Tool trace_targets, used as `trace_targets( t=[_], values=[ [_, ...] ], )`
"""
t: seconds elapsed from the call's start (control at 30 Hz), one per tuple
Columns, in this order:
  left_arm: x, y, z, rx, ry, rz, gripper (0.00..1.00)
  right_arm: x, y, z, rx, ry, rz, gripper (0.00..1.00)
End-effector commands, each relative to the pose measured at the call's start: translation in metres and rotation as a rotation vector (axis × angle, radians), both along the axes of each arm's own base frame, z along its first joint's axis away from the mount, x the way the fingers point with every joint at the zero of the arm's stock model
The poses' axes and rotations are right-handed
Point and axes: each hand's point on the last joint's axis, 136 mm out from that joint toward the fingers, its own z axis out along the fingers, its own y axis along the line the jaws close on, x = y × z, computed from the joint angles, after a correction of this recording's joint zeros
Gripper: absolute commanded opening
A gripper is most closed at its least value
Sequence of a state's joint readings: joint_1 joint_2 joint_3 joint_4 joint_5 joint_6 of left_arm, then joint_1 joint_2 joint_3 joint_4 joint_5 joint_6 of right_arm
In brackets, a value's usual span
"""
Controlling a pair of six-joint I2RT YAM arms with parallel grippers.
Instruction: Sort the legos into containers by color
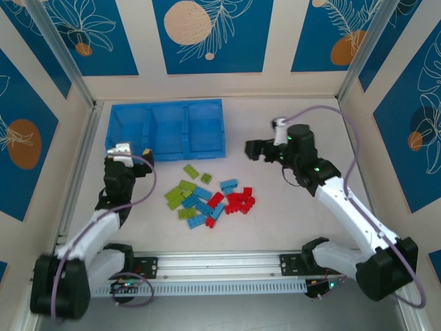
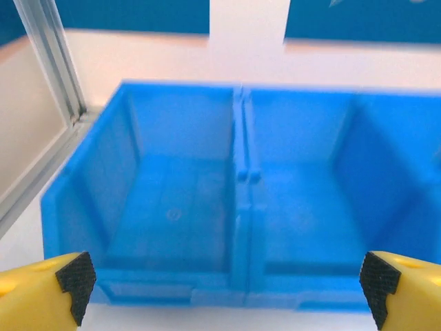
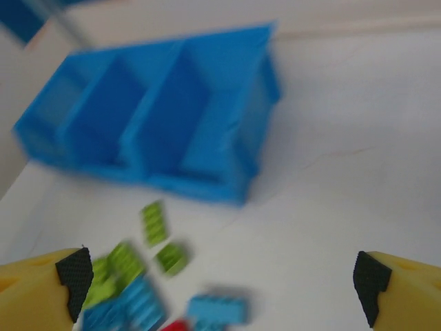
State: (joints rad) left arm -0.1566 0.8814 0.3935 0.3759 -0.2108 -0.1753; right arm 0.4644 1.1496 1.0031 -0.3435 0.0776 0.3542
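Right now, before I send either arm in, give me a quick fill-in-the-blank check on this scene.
The blue tray has ___ compartments.
All the legos lie on the ___, none in the tray.
The left gripper faces the tray with its jaws ___.
In the top view, the red legos cluster at the pile's ___ end.
Missing words: three; table; open; right.

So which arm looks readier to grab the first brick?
Probably right: the right gripper, open, points toward the bricks. The left gripper, also open, faces the tray instead.
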Motion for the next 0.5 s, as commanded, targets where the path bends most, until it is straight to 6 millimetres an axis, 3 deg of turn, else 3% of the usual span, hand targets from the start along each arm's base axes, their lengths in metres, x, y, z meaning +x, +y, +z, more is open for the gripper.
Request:
trace_targets(
  t=[0.0,0.13,0.3,0.47],
  values=[
    [-0.038,-0.038,0.005,-0.195,0.132,-0.112,1.0,-0.055,0.033,-0.069,-0.16,0.388,0.17,1.0],
    [-0.08,-0.083,0.033,-0.067,0.252,-0.324,1.0,-0.057,0.077,-0.102,-0.273,0.466,0.292,1.0],
    [-0.124,-0.105,0.038,0.098,0.522,-0.538,1.0,-0.047,0.079,-0.147,-0.347,0.584,0.248,0.99],
    [-0.132,-0.108,0.028,0.214,0.596,-0.618,1.0,-0.047,0.079,-0.178,-0.413,0.65,0.239,0.99]
  ],
)
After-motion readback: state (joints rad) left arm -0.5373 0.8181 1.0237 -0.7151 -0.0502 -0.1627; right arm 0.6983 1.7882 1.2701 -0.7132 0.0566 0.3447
